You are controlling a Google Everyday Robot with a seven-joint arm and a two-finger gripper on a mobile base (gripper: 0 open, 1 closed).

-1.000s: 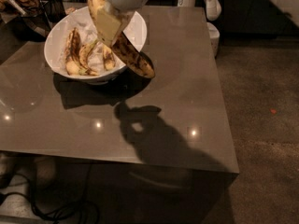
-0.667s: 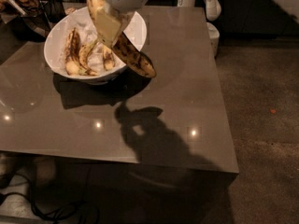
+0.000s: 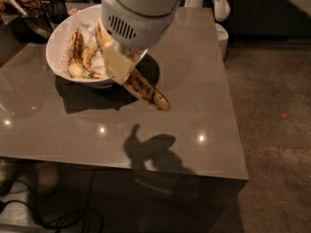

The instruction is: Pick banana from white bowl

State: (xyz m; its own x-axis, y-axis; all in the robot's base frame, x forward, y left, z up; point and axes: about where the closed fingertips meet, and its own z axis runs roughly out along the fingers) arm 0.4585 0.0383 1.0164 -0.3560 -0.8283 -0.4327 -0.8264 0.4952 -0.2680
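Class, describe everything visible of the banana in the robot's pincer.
The banana is long, gently curved, dull yellow with many dark brown spots and a dark tip. It slants down to the right, clamped mid-length by the pincer, which hides that part. Its upper end is above the bowl; its lower end juts past the rim over the table, seemingly touching only the pincer.

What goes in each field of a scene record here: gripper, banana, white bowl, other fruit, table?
gripper: over the white bowl at its right rim, shut on the banana
banana: spotted, held tilted, dark tip down past the rim, above the table
white bowl: on the table's far left part
other fruit: three bananas lying inside the bowl
table: grey, glossy
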